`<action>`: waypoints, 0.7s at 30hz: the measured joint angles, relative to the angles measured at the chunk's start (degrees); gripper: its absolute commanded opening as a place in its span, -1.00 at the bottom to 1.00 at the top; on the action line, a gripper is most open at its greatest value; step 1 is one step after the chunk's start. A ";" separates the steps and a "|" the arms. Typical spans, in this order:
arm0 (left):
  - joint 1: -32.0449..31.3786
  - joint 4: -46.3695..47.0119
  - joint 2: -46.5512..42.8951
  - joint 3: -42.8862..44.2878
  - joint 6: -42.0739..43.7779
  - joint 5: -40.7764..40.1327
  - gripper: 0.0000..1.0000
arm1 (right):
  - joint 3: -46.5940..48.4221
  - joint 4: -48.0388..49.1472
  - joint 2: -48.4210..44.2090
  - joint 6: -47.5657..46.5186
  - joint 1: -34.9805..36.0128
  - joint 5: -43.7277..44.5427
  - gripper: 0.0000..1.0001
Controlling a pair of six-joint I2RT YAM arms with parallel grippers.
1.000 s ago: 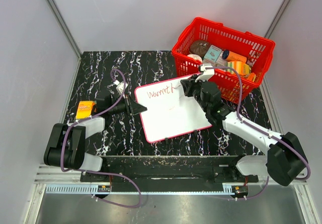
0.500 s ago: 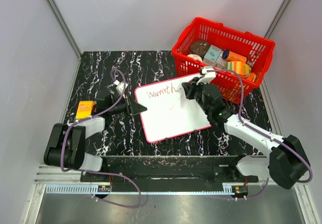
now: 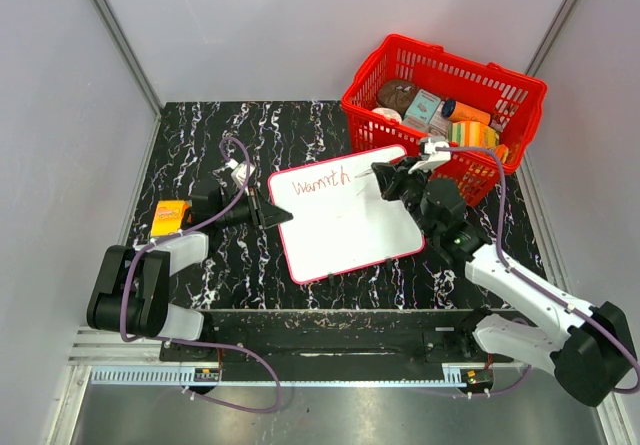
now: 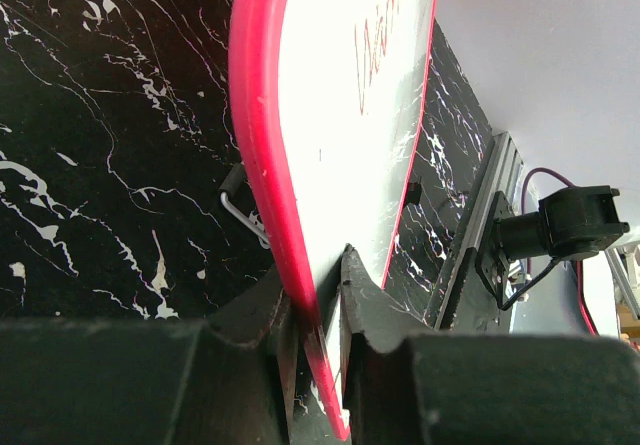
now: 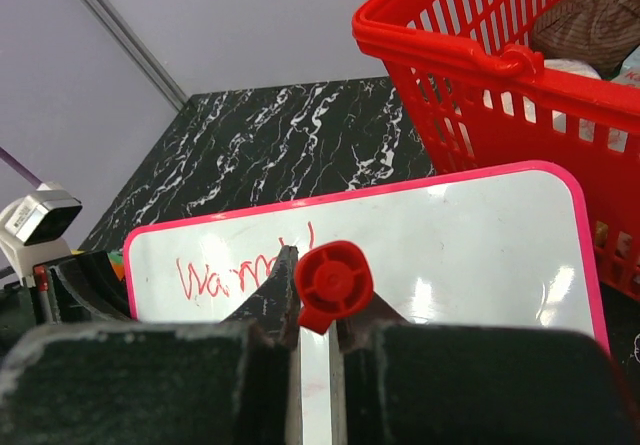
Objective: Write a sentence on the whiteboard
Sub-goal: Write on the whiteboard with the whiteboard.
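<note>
The whiteboard (image 3: 345, 227) lies tilted on the black marble table, white with a thin red frame. My left gripper (image 3: 272, 213) is shut on its left edge, and the left wrist view shows the red rim (image 4: 262, 155) clamped between the jaws of the left gripper (image 4: 318, 310). The sentence (image 3: 320, 182) is one red cursive word, "Warmth", along the top of the board. My right gripper (image 3: 388, 178) is shut on a red marker (image 3: 372, 173), just right of that word. In the right wrist view, the marker's round end (image 5: 333, 283) sits between the jaws above the whiteboard (image 5: 470, 245).
A red basket (image 3: 470, 62) of groceries stands at the back right, close behind my right gripper and against the board's far corner. An orange packet (image 3: 170, 215) lies at the table's left edge. Grey walls close in the table.
The word has grown from "Warmt" to "Warmth". My right gripper has moved right with the marker, toward the basket. The left gripper and the board have not moved.
</note>
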 measured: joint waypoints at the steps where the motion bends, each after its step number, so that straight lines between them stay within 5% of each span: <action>1: -0.02 0.00 -0.02 0.00 0.04 -0.02 -1.00 | -0.17 -0.02 -0.66 0.04 0.00 0.00 -1.00; 21: -0.13 -0.04 -0.26 0.00 0.42 -0.04 -1.00 | -0.66 -1.18 -2.69 -0.17 -0.02 0.00 -1.00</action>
